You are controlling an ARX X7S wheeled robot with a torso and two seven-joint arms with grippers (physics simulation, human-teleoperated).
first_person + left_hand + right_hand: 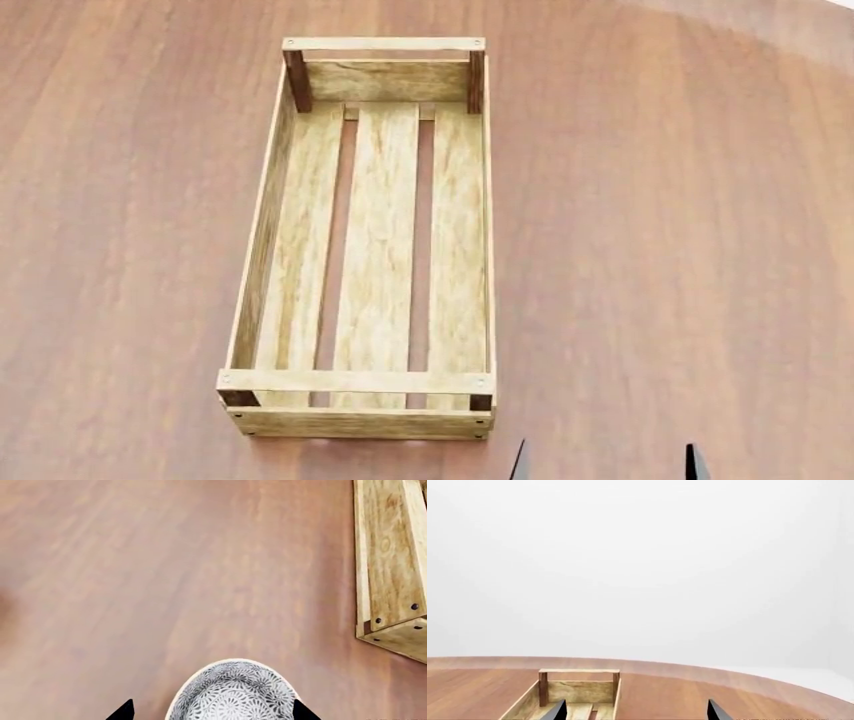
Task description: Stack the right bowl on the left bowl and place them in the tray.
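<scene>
We counted one tray (358,240) on the bench (667,250): a long light-wood crate with three floor slats, low side walls and dark posts at its corners, and nothing lay inside it. In the head view it stood lengthwise, its near end wall toward the robot.

We counted only one bowl (233,692), seen from the left wrist alone. It was white-rimmed with a grey floral pattern inside and sat upright on the bench, apart from the tray's corner (393,625). No second bowl showed in any view.

The left gripper (212,711) was released: its two dark fingertips stood wide, one on each side of the bowl's rim, not touching it.

The right gripper (603,462) was also spread, its two tips showing beside the tray's near right corner in the head view. From the right wrist, the tray (577,692) lay ahead and to the left, beyond those tips, which held nothing.
</scene>
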